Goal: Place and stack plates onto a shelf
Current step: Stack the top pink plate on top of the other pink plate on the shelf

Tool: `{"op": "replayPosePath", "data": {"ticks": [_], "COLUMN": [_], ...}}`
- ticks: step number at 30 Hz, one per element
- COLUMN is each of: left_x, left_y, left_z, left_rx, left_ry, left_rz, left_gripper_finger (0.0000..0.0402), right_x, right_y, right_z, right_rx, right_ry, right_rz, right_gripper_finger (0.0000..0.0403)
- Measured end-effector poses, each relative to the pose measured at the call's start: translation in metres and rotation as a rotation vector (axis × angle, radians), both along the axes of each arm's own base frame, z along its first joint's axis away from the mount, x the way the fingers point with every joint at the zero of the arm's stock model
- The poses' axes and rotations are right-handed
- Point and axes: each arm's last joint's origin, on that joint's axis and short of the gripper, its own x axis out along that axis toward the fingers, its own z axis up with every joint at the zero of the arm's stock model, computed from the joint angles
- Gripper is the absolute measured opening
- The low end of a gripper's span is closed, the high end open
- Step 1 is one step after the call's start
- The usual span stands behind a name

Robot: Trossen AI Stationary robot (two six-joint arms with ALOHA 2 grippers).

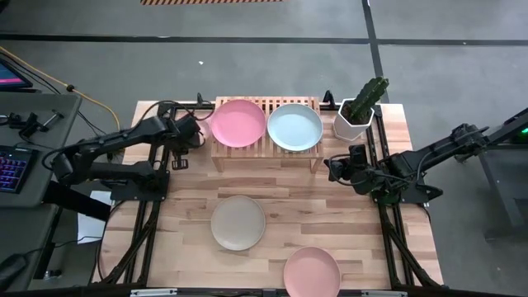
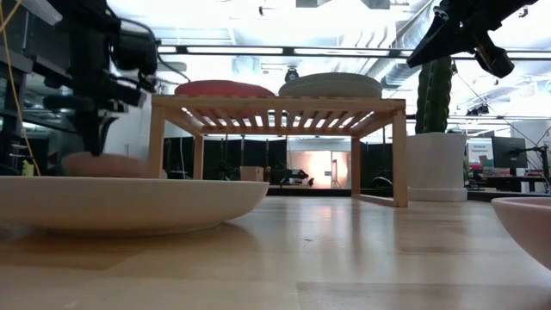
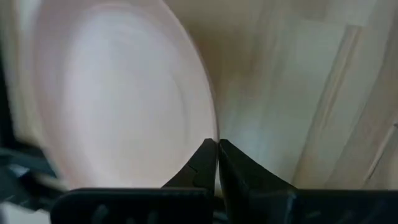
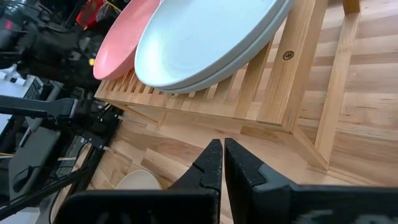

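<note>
The left gripper, at the shelf's left end, is pinched shut on a pink plate's rim, so lift it level; the right gripper idles shut.

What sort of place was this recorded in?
Probably a robotics lab or workshop, not a home. The wooden table stands on a bare grey floor with taped lines, a desk with a lit keyboard sits beside it, and the low view shows exposed ceiling ducts.
</note>
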Motion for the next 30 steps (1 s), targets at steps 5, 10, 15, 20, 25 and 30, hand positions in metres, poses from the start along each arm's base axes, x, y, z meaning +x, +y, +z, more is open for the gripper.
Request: {"op": "replayPosePath", "data": {"ticks": [5, 10, 15, 20, 25, 30], "left_x": [-0.004, -0.009, -0.016, -0.021, -0.021, -0.011], "left_y": [-0.001, -0.003, -0.006, -0.006, -0.008, -0.015], "left_z": [0.028, 0.053, 0.075, 0.104, 0.140, 0.175], "left_rx": [0.074, 0.131, 0.207, 0.337, 0.400, 0.390], "left_ry": [-0.015, -0.059, -0.082, -0.148, -0.299, -0.464], "left_rz": [0.048, 0.104, 0.171, 0.268, 0.311, 0.259], "left_gripper_finger": [0.0001, 0.0000, 0.0000, 0.0000, 0.0001, 0.0002], "right_x": [0.000, 0.000, 0.000, 0.000, 0.000, 0.000], "right_y": [0.000, 0.000, 0.000, 0.000, 0.000, 0.000], "right_z": [0.000, 0.000, 0.000, 0.000, 0.000, 0.000], "right_rx": [-0.004, -0.004, -0.004, -0.004, -0.007, -0.022], "right_ry": [-0.001, -0.001, 0.000, 0.000, 0.002, 0.013], "right_rz": [-0.004, -0.004, -0.003, -0.003, -0.001, 0.010], "right_gripper_finger": [0.0000, 0.0000, 0.0000, 0.0000, 0.0000, 0.0000]}}
